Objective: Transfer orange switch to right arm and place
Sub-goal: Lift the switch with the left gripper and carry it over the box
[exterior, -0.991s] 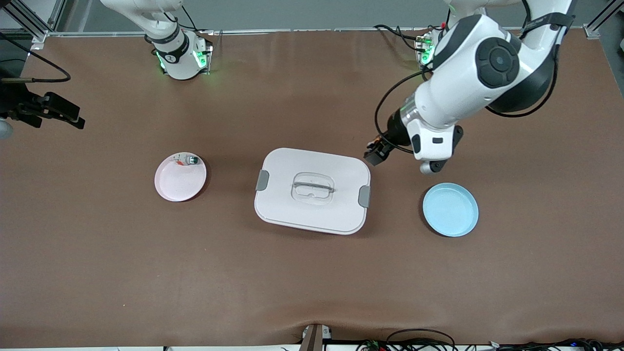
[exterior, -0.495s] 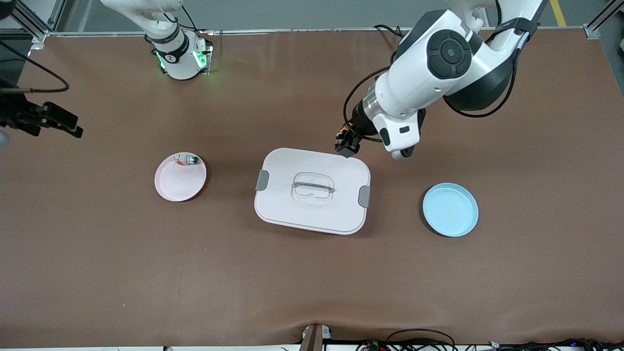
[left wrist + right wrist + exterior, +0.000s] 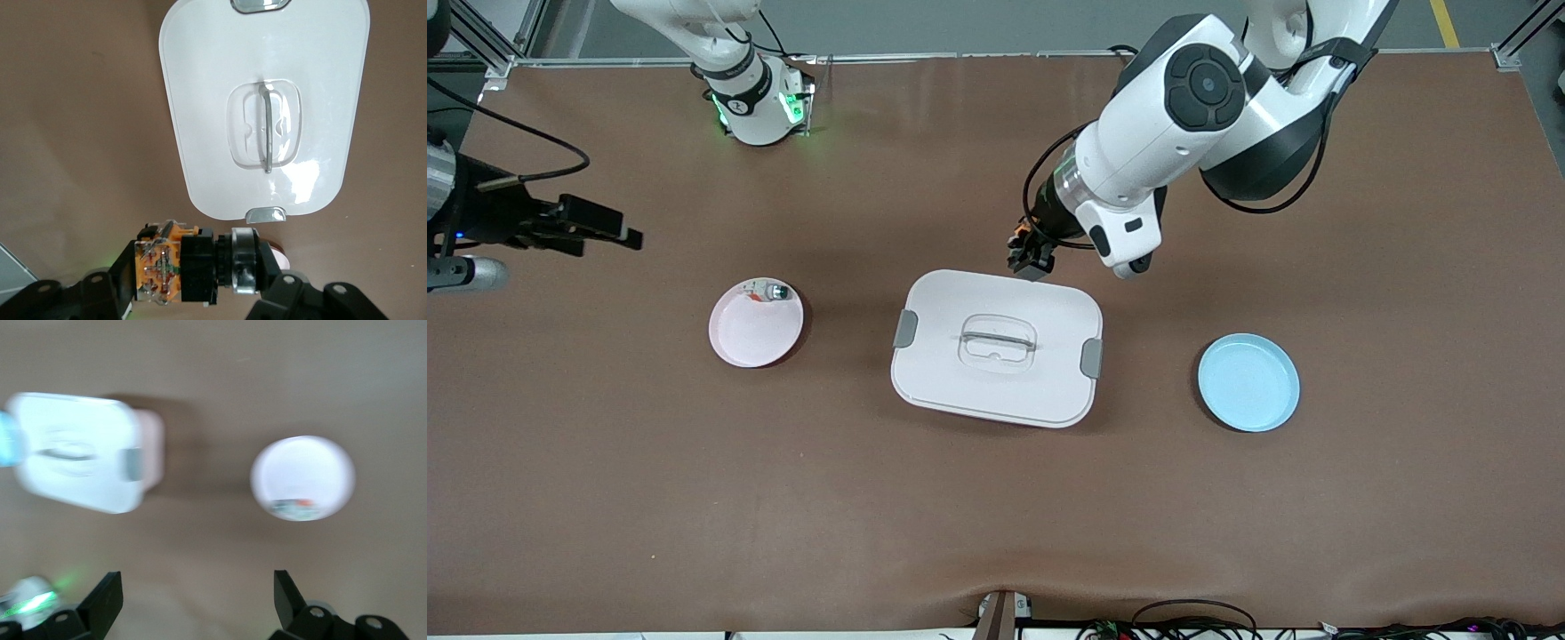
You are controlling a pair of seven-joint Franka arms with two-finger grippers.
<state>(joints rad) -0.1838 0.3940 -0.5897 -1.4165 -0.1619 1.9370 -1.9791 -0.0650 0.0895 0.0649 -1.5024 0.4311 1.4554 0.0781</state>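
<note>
My left gripper (image 3: 1030, 258) is shut on the orange switch (image 3: 1024, 246), a small black switch with an orange back end. It holds the switch in the air over the rim of the white lidded box (image 3: 996, 347). In the left wrist view the switch (image 3: 193, 270) lies crosswise between the fingers (image 3: 110, 283), with the box lid (image 3: 320, 80) below it. My right gripper (image 3: 618, 233) is in the air over the table toward the right arm's end, above the pink plate (image 3: 751, 333). In the right wrist view it (image 3: 198, 600) is open and empty.
The pink plate holds a whitish-silver switch with a green face (image 3: 770, 291); both show in the right wrist view, the plate (image 3: 303, 470) and that switch (image 3: 292, 509). An empty blue plate (image 3: 1248, 383) lies toward the left arm's end. The white box (image 3: 73, 450) has grey latches and a recessed handle.
My left gripper has carried the orange switch from near the blue plate toward the right arm's end, to the box's rim. My right gripper has moved in from the table's end toward the middle.
</note>
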